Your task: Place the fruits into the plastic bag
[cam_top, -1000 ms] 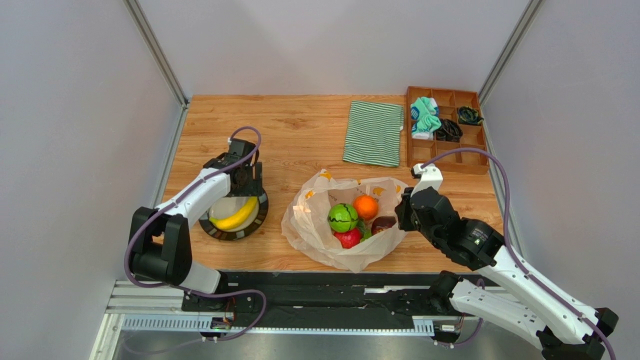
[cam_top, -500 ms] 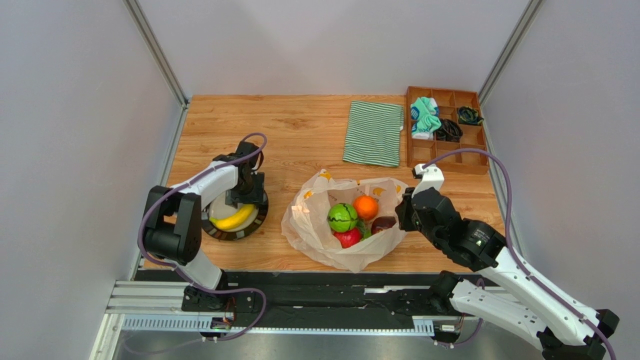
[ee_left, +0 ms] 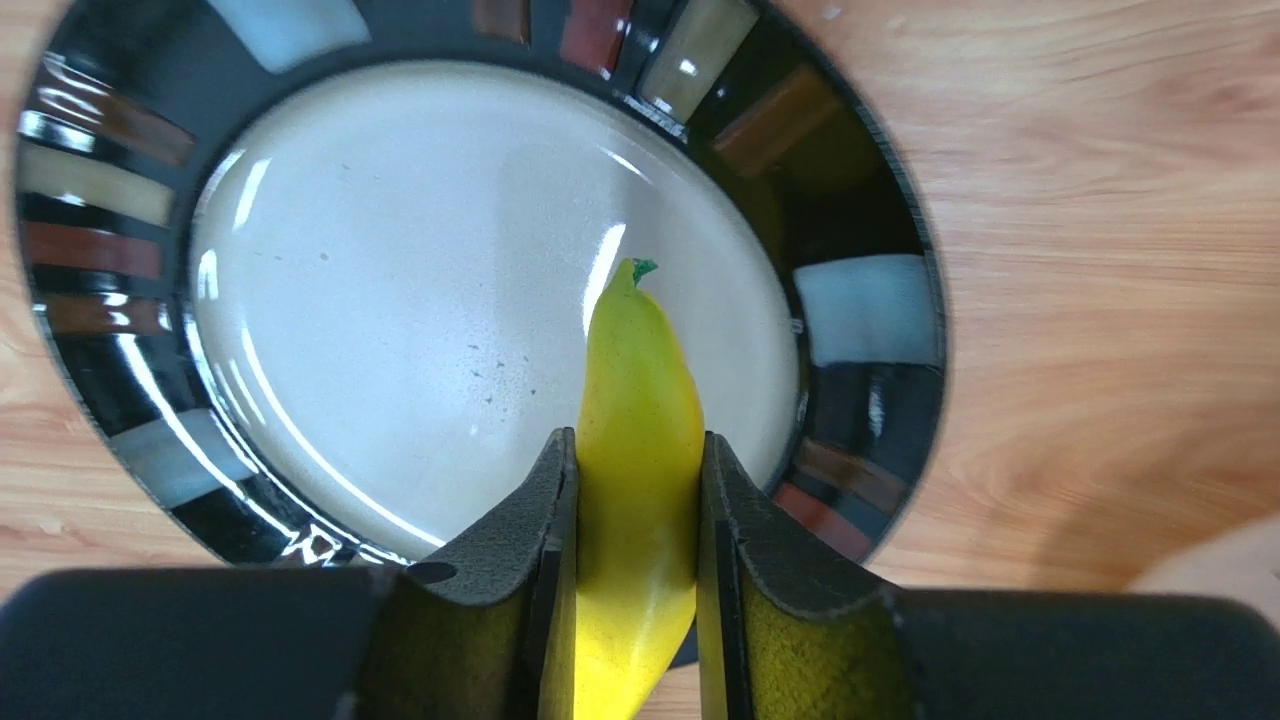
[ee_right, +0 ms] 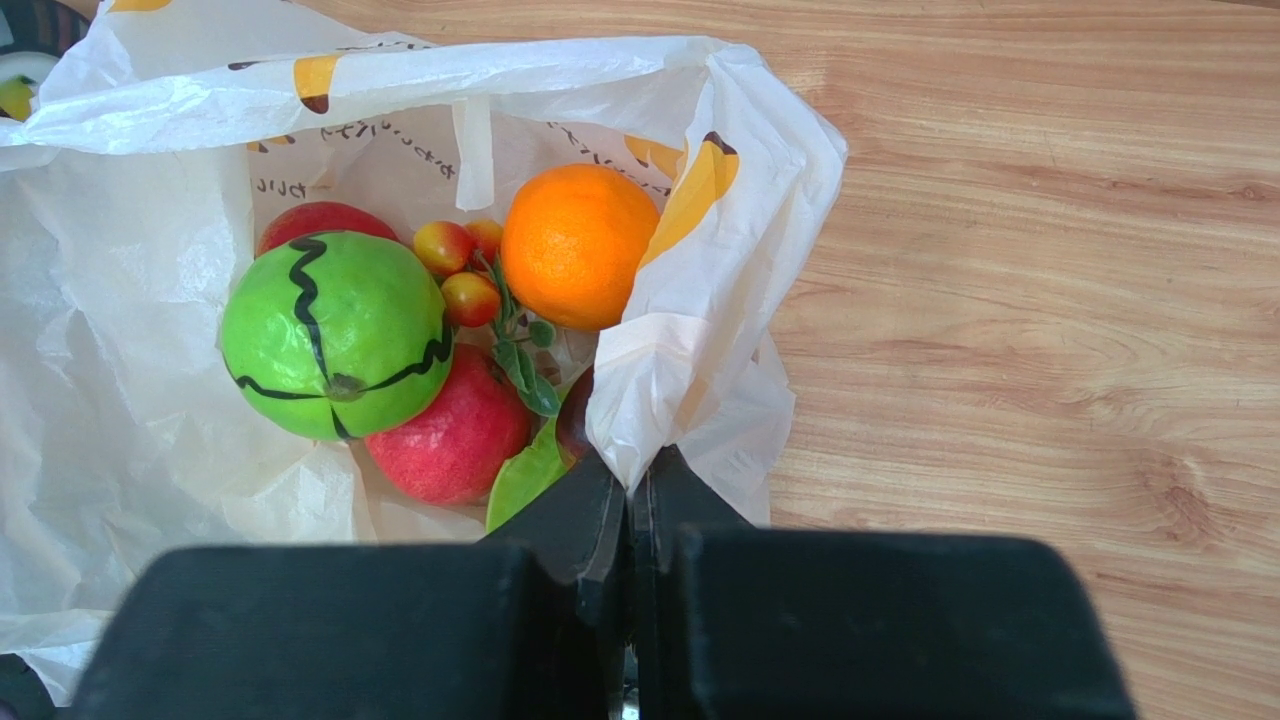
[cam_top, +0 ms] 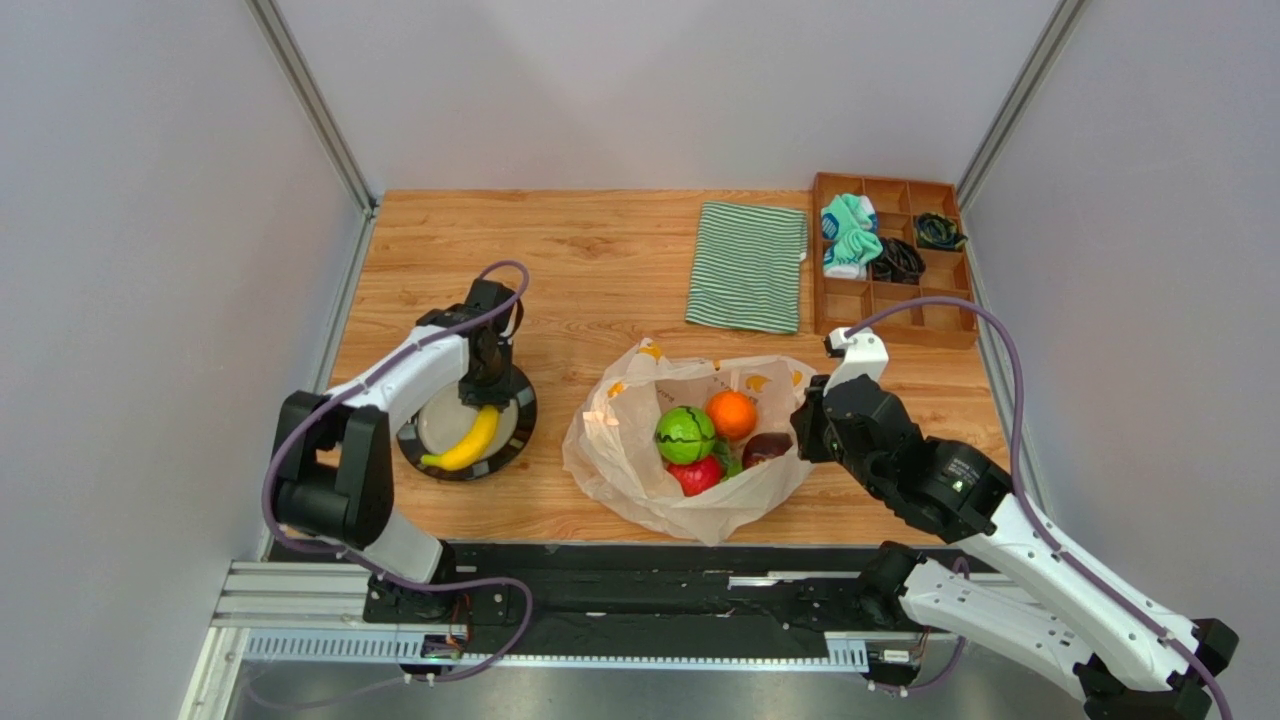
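Note:
A yellow banana (cam_top: 464, 441) (ee_left: 639, 383) lies on the white centre of a black-rimmed plate (cam_top: 520, 428) (ee_left: 860, 338) at the left. My left gripper (cam_top: 484, 396) (ee_left: 634, 444) reaches down over it, shut on the banana, with both pads pressed against its sides. The plastic bag (cam_top: 628, 468) (ee_right: 143, 300) lies open mid-table. Inside it are a green round fruit (cam_top: 685, 435) (ee_right: 334, 333), an orange (cam_top: 732, 414) (ee_right: 579, 245) and a red apple (cam_top: 696, 477) (ee_right: 451, 443). My right gripper (cam_top: 809, 422) (ee_right: 627, 477) is shut on the bag's right edge.
A folded green-and-white striped cloth (cam_top: 747, 266) lies at the back. Right of it stands a wooden compartment tray (cam_top: 902, 318) with small cloth items. Grey walls close in the table on both sides.
The left gripper has lowered over the plate and closed its fingers onto the banana, which has turned slightly. The right arm and the bag have not moved.

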Robot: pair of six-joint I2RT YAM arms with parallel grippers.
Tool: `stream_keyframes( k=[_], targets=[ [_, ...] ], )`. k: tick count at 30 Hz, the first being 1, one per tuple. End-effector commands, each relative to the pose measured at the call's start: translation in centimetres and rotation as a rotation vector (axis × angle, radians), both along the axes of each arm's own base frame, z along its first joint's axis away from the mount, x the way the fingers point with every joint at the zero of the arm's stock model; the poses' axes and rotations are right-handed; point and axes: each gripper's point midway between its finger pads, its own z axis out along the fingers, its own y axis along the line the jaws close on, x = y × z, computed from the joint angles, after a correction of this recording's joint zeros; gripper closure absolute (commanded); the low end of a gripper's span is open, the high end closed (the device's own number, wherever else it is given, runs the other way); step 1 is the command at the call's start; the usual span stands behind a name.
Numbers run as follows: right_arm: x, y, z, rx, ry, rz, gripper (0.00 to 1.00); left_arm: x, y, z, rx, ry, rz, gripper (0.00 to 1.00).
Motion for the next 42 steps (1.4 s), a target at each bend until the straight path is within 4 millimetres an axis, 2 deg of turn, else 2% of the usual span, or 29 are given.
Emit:
stream_keyframes(
  k=[1, 3, 4, 6, 7, 8, 9, 10, 12, 13, 15, 16, 18, 19, 21, 22, 24, 25, 27, 28, 29, 30, 31, 33, 34, 36, 37, 40, 42],
  targets=[
    [0.4, 0.3, 1.1, 0.03, -0.035, -0.008, 0.97, 1.4, -1.6, 5.7, -0.1, -0.191, -0.02, 1.0],
    [0.5, 0.3, 1.1, 0.032, -0.036, -0.009, 0.97, 1.4, -2.9, 8.0, -0.166, -0.261, -0.048, 1.0],
    [0.5, 0.3, 1.0, 0.031, -0.035, -0.009, 0.97, 1.4, -4.5, 11.1, -0.209, -0.363, -0.087, 1.0],
    [0.5, 0.5, 1.1, 0.039, -0.037, -0.006, 0.97, 1.2, -6.9, 14.8, -0.281, -0.475, -0.15, 1.0],
    [0.5, 0.6, 1.0, 0.038, -0.033, -0.002, 0.97, 1.2, -9.8, 18.0, -0.354, -0.578, -0.228, 1.0],
    [0.5, 0.8, 1.2, 0.045, -0.036, 0.003, 0.97, 0.4, -11.0, 21.5, -0.43, -0.687, -0.259, 1.0],
    [0.6, 0.8, 1.1, 0.045, -0.034, 0.003, 0.97, -0.2, -12.5, 24.0, -0.497, -0.763, -0.296, 1.0],
    [0.5, 0.8, 1.1, 0.047, -0.033, 0.003, 0.97, -1.8, -15.0, 28.9, -0.64, -0.923, -0.361, 1.0],
    [0.4, 0.8, 1.2, 0.051, -0.032, 0.003, 0.97, -3.8, -17.3, 33.0, -0.787, -1.069, -0.438, 1.0],
    [0.4, 0.7, 1.1, 0.052, -0.033, 0.001, 0.97, -5.7, -19.4, 35.6, -0.898, -1.16, -0.515, 1.0],
    [0.3, 0.6, 1.1, 0.056, -0.035, 0.0, 0.97, -7.3, -21.7, 37.4, -0.98, -1.222, -0.589, 1.0],
    [0.3, 0.6, 1.2, 0.058, -0.036, -0.002, 0.97, -8.3, -24.2, 37.7, -1.012, -1.223, -0.657, 1.0],
    [0.2, 0.5, 1.3, 0.062, -0.037, -0.001, 0.97, -9.0, -26.7, 37.9, -1.034, -1.205, -0.717, 1.0],
    [0.2, 0.5, 1.3, 0.064, -0.037, -0.003, 0.97, -9.2, -29.2, 36.3, -1.038, -1.142, -0.752, 1.0],
    [0.1, 0.3, 1.4, 0.064, -0.038, -0.004, 0.97, -9.7, -31.5, 35.7, -1.065, -1.102, -0.778, 1.0],
    [0.0, 0.3, 1.3, 0.065, -0.035, -0.006, 0.97, -9.8, -33.4, 34.6, -1.09, -1.066, -0.781, 1.0],
    [-0.1, 0.0, 1.4, 0.064, -0.04, -0.01, 0.97, -9.5, -34.9, 33.9, -1.101, -1.028, -0.75, 1.0],
    [-0.1, 0.0, 1.4, 0.064, -0.04, -0.01, 0.97, -8.9, -36.1, 31.3, -1.067, -0.94, -0.72, 1.0],
    [-0.1, -0.2, 1.5, 0.06, -0.043, -0.015, 0.97, -8.4, -37.0, 30.6, -1.047, -0.896, -0.693, 1.0],
    [-0.1, -0.3, 1.5, 0.062, -0.044, -0.018, 0.97, -8.4, -37.7, 28.6, -1.009, -0.84, -0.691, 1.0],
    [-0.1, -0.4, 1.5, 0.056, -0.047, -0.022, 0.97, -8.2, -37.9, 28.0, -0.984, -0.827, -0.675, 1.0],
    [-0.1, -0.5, 1.5, 0.056, -0.047, -0.023, 0.97, -8.6, -38.3, 28.2, -0.978, -0.818, -0.679, 1.0],
    [-0.1, -0.5, 1.5, 0.052, -0.049, -0.023, 0.97, -8.6, -38.6, 26.5, -0.939, -0.768, -0.674, 1.0],
    [-0.1, -0.5, 1.4, 0.051, -0.047, -0.025, 0.97, -9.0, -39.1, 25.7, -0.924, -0.733, -0.668, 1.0],
    [-0.1, -0.5, 1.4, 0.05, -0.048, -0.024, 0.97, -9.1, -39.2, 24.3, -0.896, -0.689, -0.657, 1.0],
    [0.0, -0.4, 1.3, 0.049, -0.046, -0.023, 0.97, -9.2, -39.6, 23.5, -0.869, -0.653, -0.647, 1.0],
    [-0.1, -0.4, 1.3, 0.05, -0.045, -0.021, 0.97, -9.2, -39.5, 21.3, -0.813, -0.596, -0.642, 1.0],
    [0.0, -0.3, 1.2, 0.051, -0.045, -0.022, 0.97, -9.0, -39.7, 18.4, -0.731, -0.524, -0.629, 1.0],
    [0.0, -0.3, 1.3, 0.054, -0.045, -0.02, 0.97, -9.2, -39.6, 17.4, -0.698, -0.487, -0.631, 1.0]
  ],
)
